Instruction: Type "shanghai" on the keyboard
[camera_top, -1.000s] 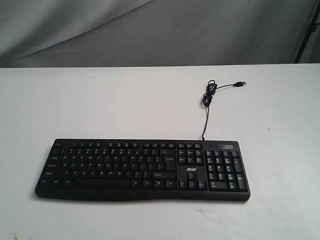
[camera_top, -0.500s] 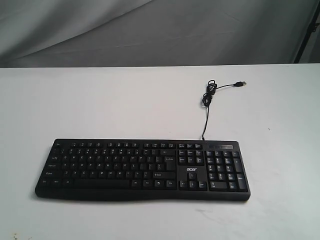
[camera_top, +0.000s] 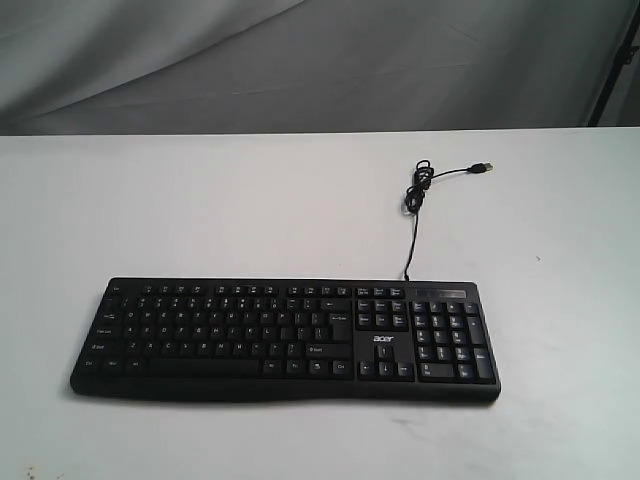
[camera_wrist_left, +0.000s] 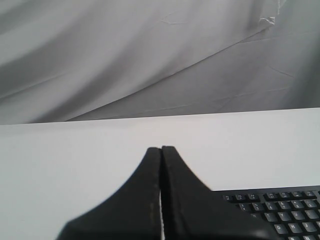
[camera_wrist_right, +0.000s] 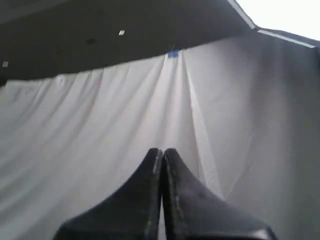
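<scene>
- The left gripper (camera_wrist_left: 161, 148) is closed tight. Its two black fingers press together and there is nothing between them.
- It touches nothing that I can see. White table shows past its tips, and a corner of the keyboard (camera_wrist_left: 280, 210) peeks out beside it.
- The right gripper (camera_wrist_right: 162, 151) is closed tight too, finger against finger, and it holds nothing. It points at a grey cloth (camera_wrist_right: 100, 125), with no table in its picture.
- In the exterior view the keyboard (camera_top: 285, 338) lies flat on the white table (camera_top: 250, 200), on the near half.
- There is bare table on every side of it. The biggest open part is behind it, running to the far edge where the grey cloth (camera_top: 300, 60) hangs.
- There is more room off its right end than off its left end. Only a thin strip of table shows in front of it.
- The keyboard's long side runs left to right across the exterior view. It sits almost straight.
- The number pad (camera_top: 452, 338) is at the right end, and the white logo (camera_top: 384, 339) is just left of it.
- The row with the long space key is on the near side, so the tops of the keys face up.
- A thin black cable (camera_top: 413, 215) comes out of the back edge near the number pad. It goes away from the keyboard, makes a small loop, and ends in a plug (camera_top: 485, 167) that points right — it lies loose on the table.
</scene>
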